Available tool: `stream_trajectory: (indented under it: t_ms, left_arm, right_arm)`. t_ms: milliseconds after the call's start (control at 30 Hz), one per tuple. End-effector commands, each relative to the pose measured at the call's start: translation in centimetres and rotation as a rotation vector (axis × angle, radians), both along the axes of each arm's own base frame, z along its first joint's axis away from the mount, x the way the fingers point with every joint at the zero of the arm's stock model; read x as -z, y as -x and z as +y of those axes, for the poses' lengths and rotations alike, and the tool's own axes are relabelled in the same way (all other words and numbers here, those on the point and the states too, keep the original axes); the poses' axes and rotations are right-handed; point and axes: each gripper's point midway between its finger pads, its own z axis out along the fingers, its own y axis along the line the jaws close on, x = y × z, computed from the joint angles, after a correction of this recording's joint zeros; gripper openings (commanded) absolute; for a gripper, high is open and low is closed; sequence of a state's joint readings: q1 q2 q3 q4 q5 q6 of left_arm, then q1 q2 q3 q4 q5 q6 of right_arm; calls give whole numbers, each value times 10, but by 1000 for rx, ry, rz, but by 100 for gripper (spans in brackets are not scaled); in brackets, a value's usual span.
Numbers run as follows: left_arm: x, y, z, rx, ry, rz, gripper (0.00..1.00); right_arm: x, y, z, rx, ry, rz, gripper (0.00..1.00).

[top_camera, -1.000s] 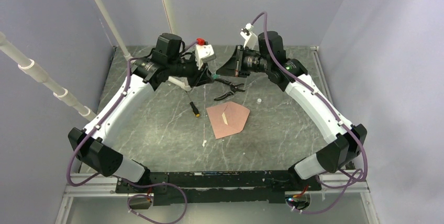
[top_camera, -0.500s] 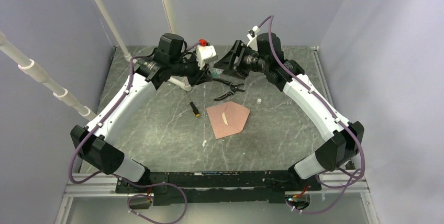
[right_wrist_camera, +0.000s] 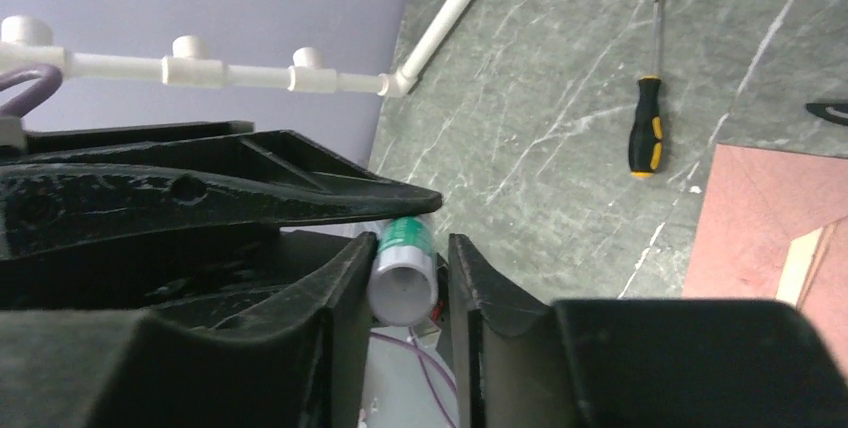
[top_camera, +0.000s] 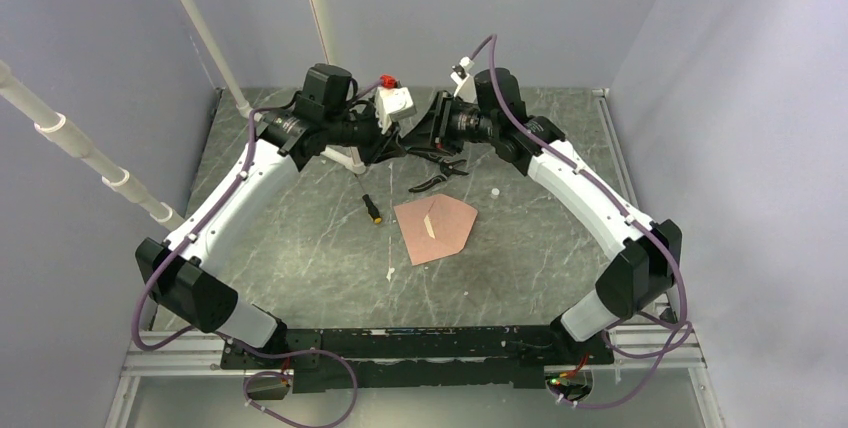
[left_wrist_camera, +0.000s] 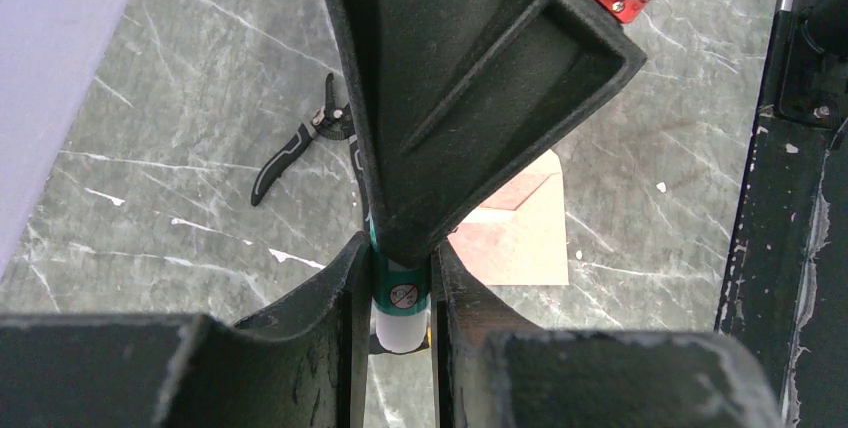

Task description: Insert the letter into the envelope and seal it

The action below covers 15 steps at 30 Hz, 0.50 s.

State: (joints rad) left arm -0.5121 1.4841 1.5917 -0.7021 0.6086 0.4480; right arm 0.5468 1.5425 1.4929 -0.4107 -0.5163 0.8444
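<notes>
Beyond the envelope's (top_camera: pixel 440 230) far edge, well above the table (top_camera: pixel 300 248), both arms are meeting nose to nose around a green-and-white glue stick (left_wrist_camera: pixel 402 300). The left gripper (left_wrist_camera: pixel 399 248) is clenching the tube, with both fingers pressing its sides. The right gripper (right_wrist_camera: pixel 410 248) is straddling the tube's other end with one finger touching it, but a thin dark gap is showing at the other finger, so I cannot tell whether it is truly clamping. The envelope is lying flat with its flap open and its pale strip (top_camera: pixel 430 221) exposed. The letter (left_wrist_camera: pixel 528 248) is seemingly showing as the paler tan sheet on the envelope's body, though whether it is tucked in or resting on top is unclear. This is looking like a twist of the tube's end to push the glue up, and the danger is lying in that shared hold. A half-seated right pinch pulling on the tube could be slipping off, or twisting it out of the left fingers. The tube would then be dropping toward the pliers (top_camera: pixel 438 170) just beyond the envelope, or onto the open flap. With the two grippers sitting this close, any sideways correction is risking a knock between them. Nothing is pinning the envelope down, so a falling tube could be nudging it askew toward the screwdriver (top_camera: pixel 372 210) on its left.
</notes>
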Motion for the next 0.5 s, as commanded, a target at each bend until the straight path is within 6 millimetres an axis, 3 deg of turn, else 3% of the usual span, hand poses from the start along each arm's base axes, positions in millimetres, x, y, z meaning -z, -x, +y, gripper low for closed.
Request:
stream_trajectory:
  t_ms: [0,167,200,333,467]
  left_arm:
    - [-29,7,-7,44,69,-46,2]
    - [-34,5,-2,8,87,-38,4]
    - [-36,5,0,-2,96,-31,9]
    - [-39,-2,11,-65,113,18,46]
    - [-35,0,14,-60,124,56,59]
  right_arm:
    - [-14,-3,4,-14,-31,-68,29]
    - [-21,-3,1,-9,-36,-94,6]
    - [-22,-3,0,0,-31,-103,4]
    - [-31,-6,-9,29,-32,-133,2]
    - [-40,-3,-14,26,-55,-140,1]
